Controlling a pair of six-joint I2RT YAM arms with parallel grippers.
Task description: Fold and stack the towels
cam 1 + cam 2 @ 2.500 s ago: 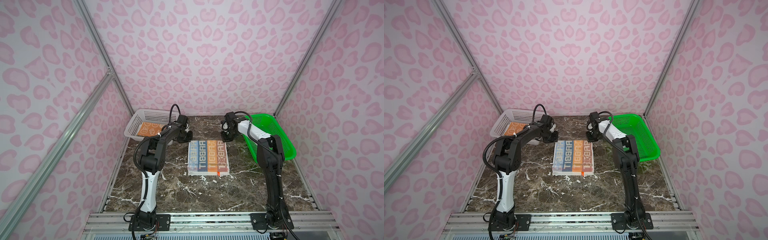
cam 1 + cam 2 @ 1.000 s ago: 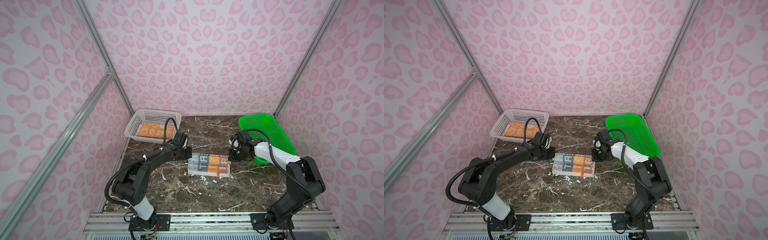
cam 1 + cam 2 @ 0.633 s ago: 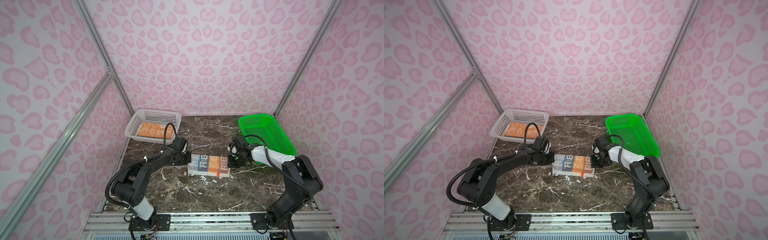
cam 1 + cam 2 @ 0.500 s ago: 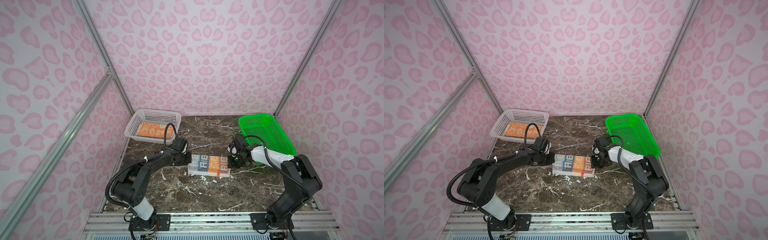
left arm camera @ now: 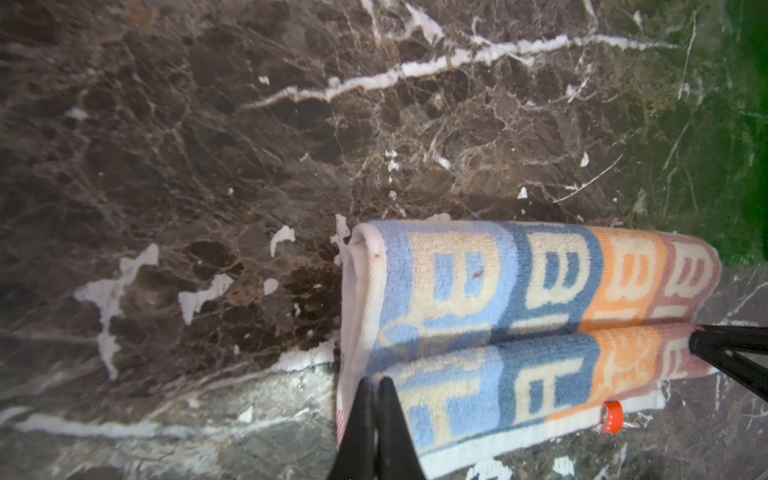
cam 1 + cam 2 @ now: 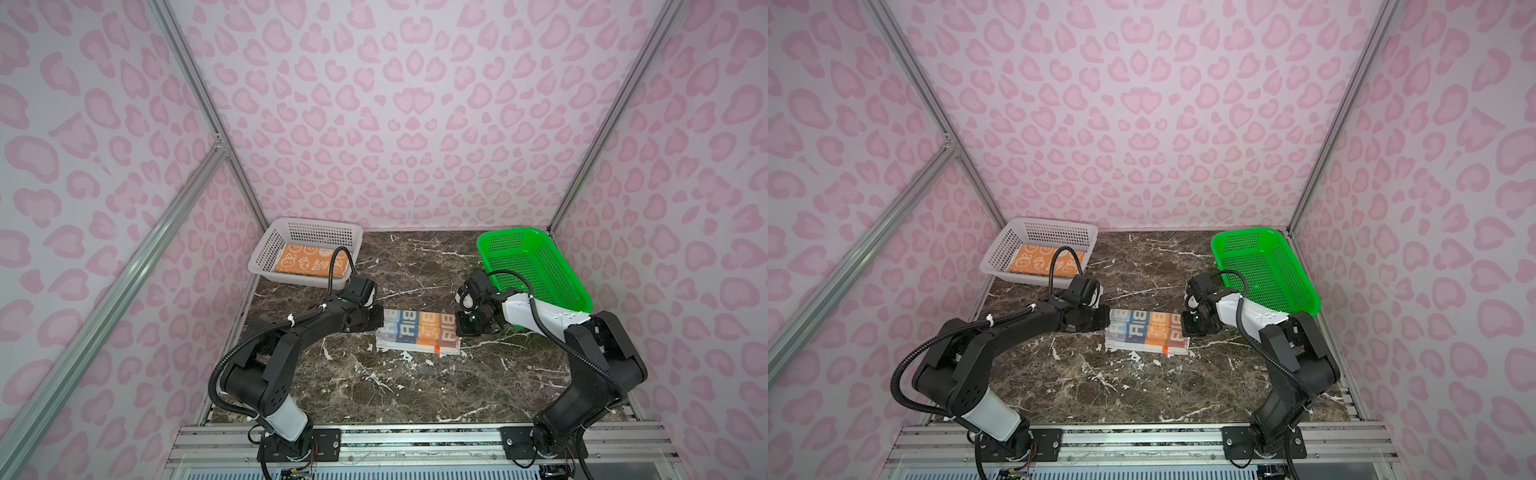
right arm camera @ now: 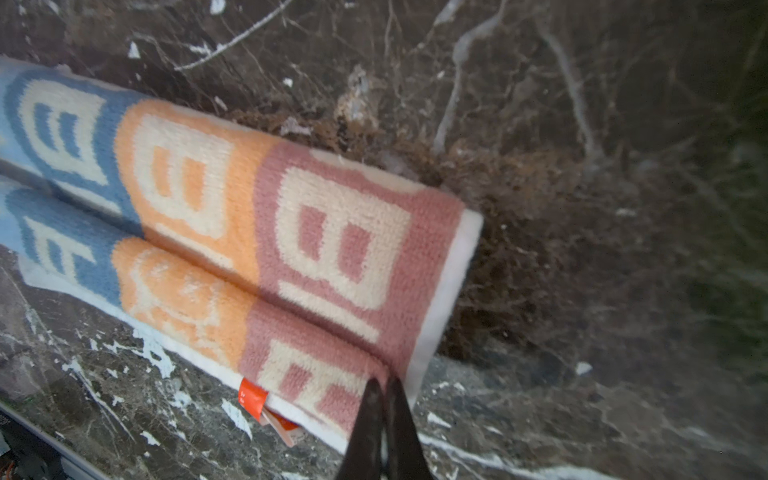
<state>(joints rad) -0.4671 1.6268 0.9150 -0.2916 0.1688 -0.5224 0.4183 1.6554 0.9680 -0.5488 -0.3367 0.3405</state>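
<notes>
Table: dark brown marble with white veins point(image 6: 374, 386), seen from above in both top views, with one robot arm at each side.
Green basket: perforated plastic point(image 6: 540, 266), at the far right corner of the table, tilted.
White basket: perforated plastic point(image 6: 266, 253), at the far left corner.
Lettered towel: terry cloth in blue, orange and pink blocks with cream letters point(image 6: 417, 334), lying mid-table between the two grippers. It is a narrow band whose long axis runs left to right, parallel to the front rail. A rounded fold lies along its far side, and its white edges point toward the front.
Orange towel: folded flat inside the white basket point(image 6: 309, 262), printed with bunnies.
Left gripper: at the left end of the lettered towel point(image 6: 380, 322). In the wrist view its tips are pressed together, pinching the upper layer point(image 5: 376, 399).
Right gripper: at the right end point(image 6: 459, 328), its tips likewise pinched on the upper layer point(image 7: 384, 399).
Tag: small and orange point(image 6: 440, 352), at the towel's front right corner.
Change: a couple of seconds earlier the lettered towel lay open as a taller rectangle, with both grippers at its far corners. Both have since come forward and low, drawing the far edge over.
</notes>
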